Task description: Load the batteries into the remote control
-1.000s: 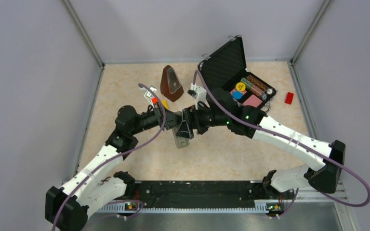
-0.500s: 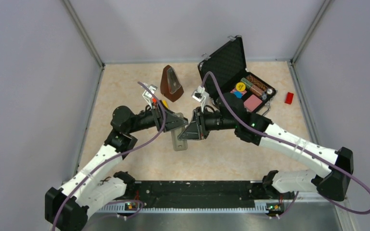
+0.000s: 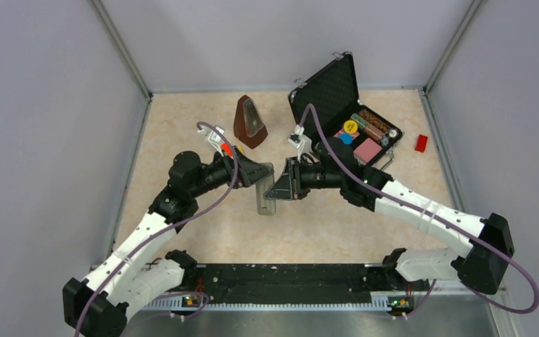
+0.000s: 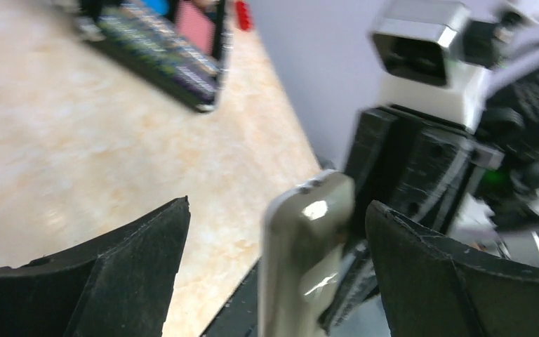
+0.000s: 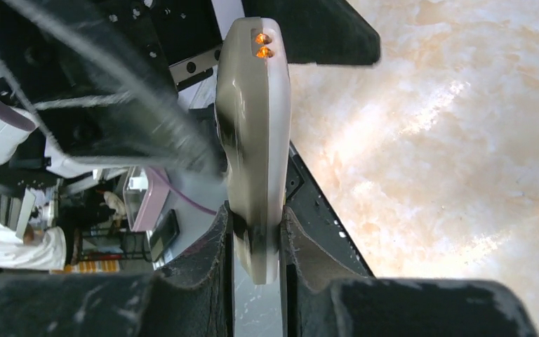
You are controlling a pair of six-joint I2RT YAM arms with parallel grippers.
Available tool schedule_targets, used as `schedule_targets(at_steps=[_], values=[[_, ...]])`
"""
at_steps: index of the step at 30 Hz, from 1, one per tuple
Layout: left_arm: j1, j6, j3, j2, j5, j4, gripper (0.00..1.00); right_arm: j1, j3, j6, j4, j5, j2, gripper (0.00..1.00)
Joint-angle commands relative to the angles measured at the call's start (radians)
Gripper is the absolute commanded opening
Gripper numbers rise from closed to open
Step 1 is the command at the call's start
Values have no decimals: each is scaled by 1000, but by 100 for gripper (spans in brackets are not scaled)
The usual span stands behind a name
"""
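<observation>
The remote control (image 3: 264, 192) is held flat above the middle of the table, one end pointing to the front. My right gripper (image 3: 282, 188) is shut on it; in the right wrist view both fingers (image 5: 221, 242) press the sides of the remote control (image 5: 253, 133) near its lower end. My left gripper (image 3: 258, 173) stands open around the back part, and in the left wrist view the remote control (image 4: 302, 267) sits between the spread fingers (image 4: 133, 267) without touching either. The left gripper (image 4: 277, 206) holds nothing. The batteries are out of view.
An open black case (image 3: 330, 91) with coloured items stands at the back right. A brown metronome (image 3: 249, 123) stands at the back centre. A red block (image 3: 421, 142) lies near the right wall. Small red and yellow pieces (image 3: 227, 149) lie behind the left wrist.
The right gripper closed on the remote control while the left still held it. The left gripper has since opened and let go, so the remote now is held by the right gripper alone.
</observation>
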Motion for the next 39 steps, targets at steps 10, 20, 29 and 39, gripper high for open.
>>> schedule_targets(at_steps=[10,20,29,39], values=[[7,69,19,-189,-665,-448,99,-101,-113,24,-73,90,156,0],[9,76,24,-206,-619,-469,99,-145,-105,-63,-88,36,371,0],[9,87,38,-209,-595,-482,99,-184,-78,-147,-186,88,459,11],[8,121,191,-184,-648,-742,99,-184,-26,-146,-322,251,442,54]])
